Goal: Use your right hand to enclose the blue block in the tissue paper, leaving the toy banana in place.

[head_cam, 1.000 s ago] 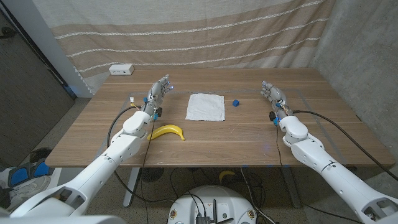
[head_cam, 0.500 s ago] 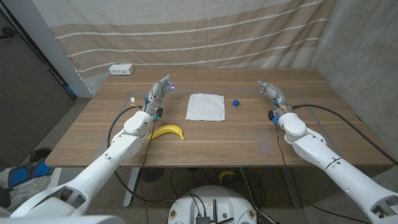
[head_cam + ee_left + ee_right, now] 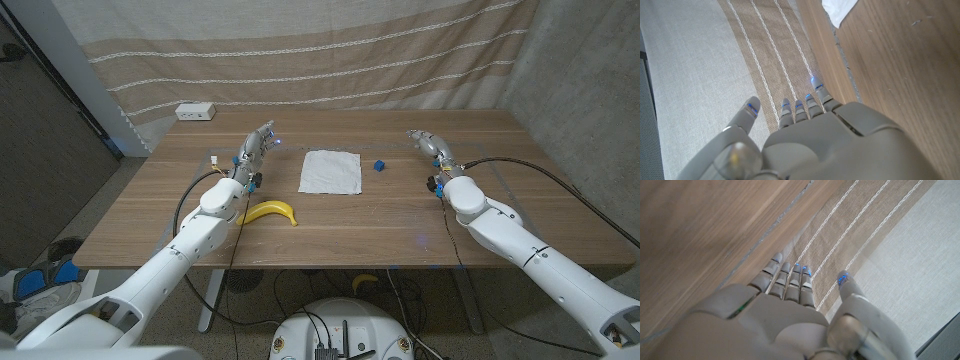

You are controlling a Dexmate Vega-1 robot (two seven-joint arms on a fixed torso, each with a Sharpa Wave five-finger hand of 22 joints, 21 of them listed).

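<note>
A small blue block sits on the wooden table just right of a white square of tissue paper, whose corner also shows in the left wrist view as the tissue paper. A yellow toy banana lies nearer the front, left of the tissue. My right hand is right of the block, apart from it, fingers straight and holding nothing; its fingers reach toward the curtain. My left hand is left of the tissue, fingers extended, holding nothing.
A white power strip lies at the table's far left corner. A striped curtain hangs behind the table's back edge. Cables run along both forearms. Bare wood lies in front of the tissue and around the block.
My right hand has shifted left and a little toward the back, closer to the blue block. The left hand, tissue, block and banana stay where they were.
</note>
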